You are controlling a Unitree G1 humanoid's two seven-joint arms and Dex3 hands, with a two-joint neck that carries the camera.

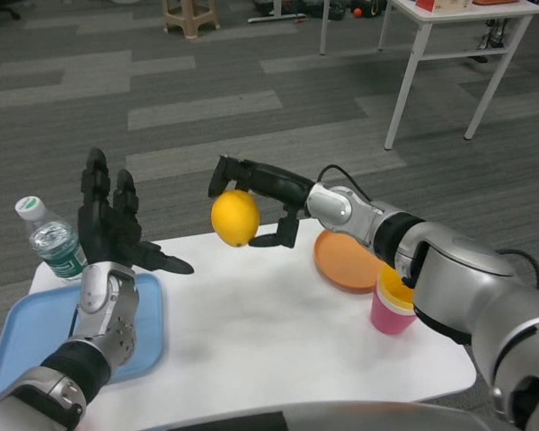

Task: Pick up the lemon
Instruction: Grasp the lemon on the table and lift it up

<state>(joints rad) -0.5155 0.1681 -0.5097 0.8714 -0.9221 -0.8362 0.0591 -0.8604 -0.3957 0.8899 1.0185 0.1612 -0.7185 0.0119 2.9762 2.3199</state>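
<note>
Glossy oval lemon (234,217) in right robot hand (256,193)

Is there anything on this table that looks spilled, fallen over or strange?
Nothing stands out. The water bottle stands upright at the table's far left corner, beside the blue tray. The pink cup is upright by the orange plate. The right robot hand holds the lemon above the table; no spill shows.

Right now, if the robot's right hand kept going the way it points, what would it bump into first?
Probably nothing on the table. The right hand holds the lemon and points left; the left hand and bottle lie that way, though depth is unclear.
</note>
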